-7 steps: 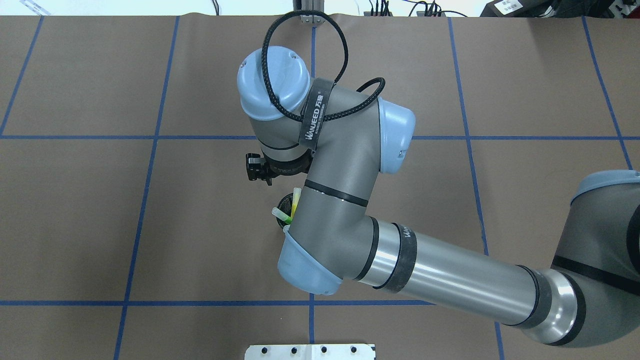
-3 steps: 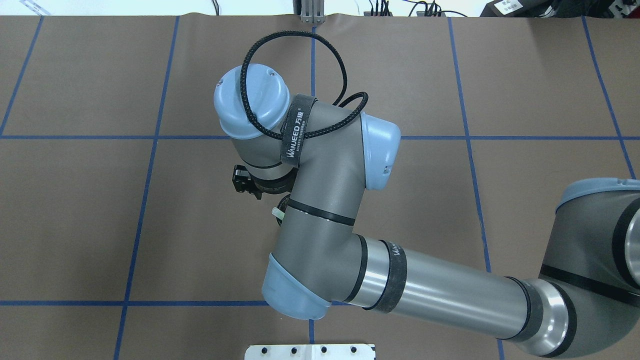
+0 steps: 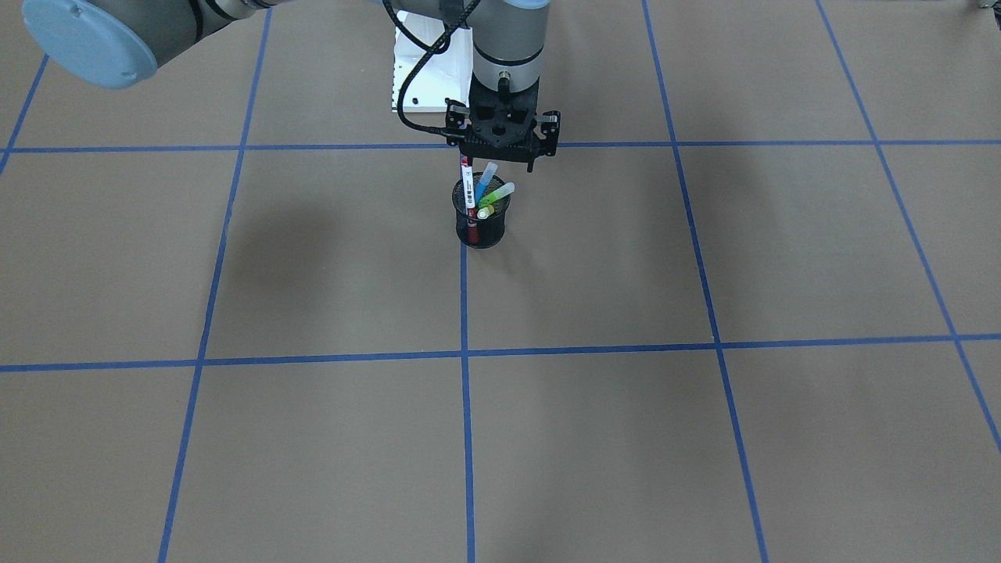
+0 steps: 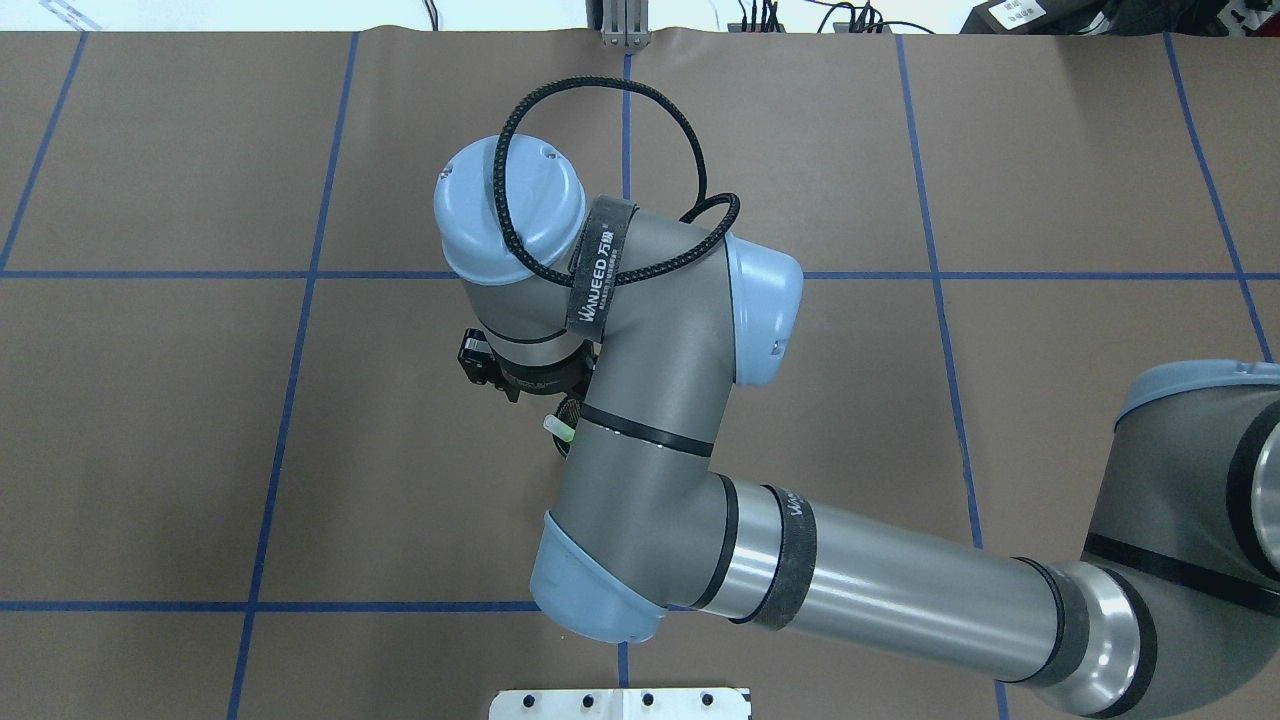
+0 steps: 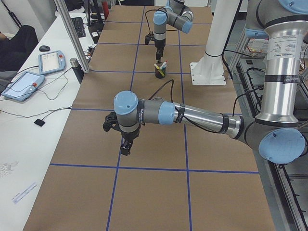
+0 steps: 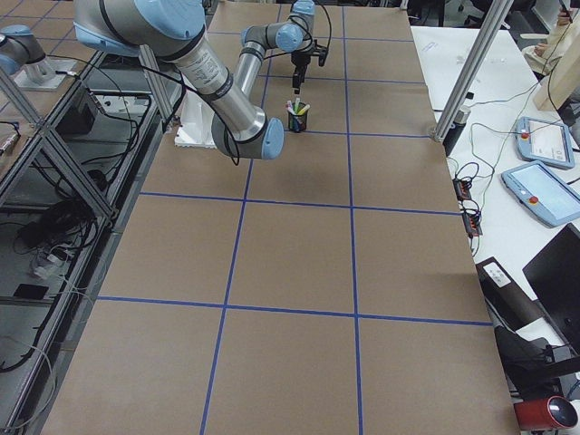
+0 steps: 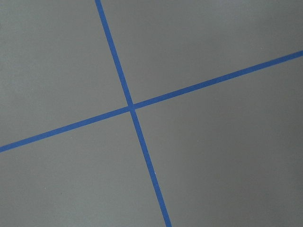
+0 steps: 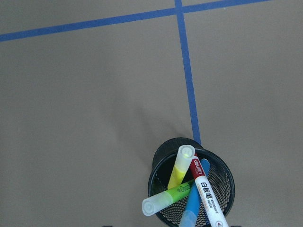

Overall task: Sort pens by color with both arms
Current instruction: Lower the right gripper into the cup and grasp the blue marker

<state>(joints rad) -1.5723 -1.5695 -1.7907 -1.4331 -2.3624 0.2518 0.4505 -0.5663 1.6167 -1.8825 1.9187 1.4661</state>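
A black mesh cup point(image 3: 481, 231) holds all four pens: the white one with red ends point(image 3: 468, 188), the blue one point(image 3: 486, 181), the light green one point(image 3: 498, 195) and the yellow one point(image 3: 484, 212). My right gripper point(image 3: 498, 160) hangs just above the cup and looks open; the white pen's top is close to its left finger. The right wrist view shows the yellow point(image 8: 179, 170), green point(image 8: 170, 196), blue point(image 8: 191, 208) and white point(image 8: 206, 194) pens in the cup point(image 8: 158, 163). My left gripper point(image 5: 125, 147) hangs over bare table far from the cup; it is wide open.
In the overhead view the right arm's wrist point(image 4: 640, 330) covers the cup, and only the green pen's tip point(image 4: 558, 428) shows. The brown table cover has blue tape grid lines point(image 7: 131, 108). The white base pedestal point(image 3: 426, 70) stands behind the cup.
The right arm's wrist has shifted left in the overhead view and now covers more of the cup. The yellow pen no longer shows there. The pens stay in the cup.
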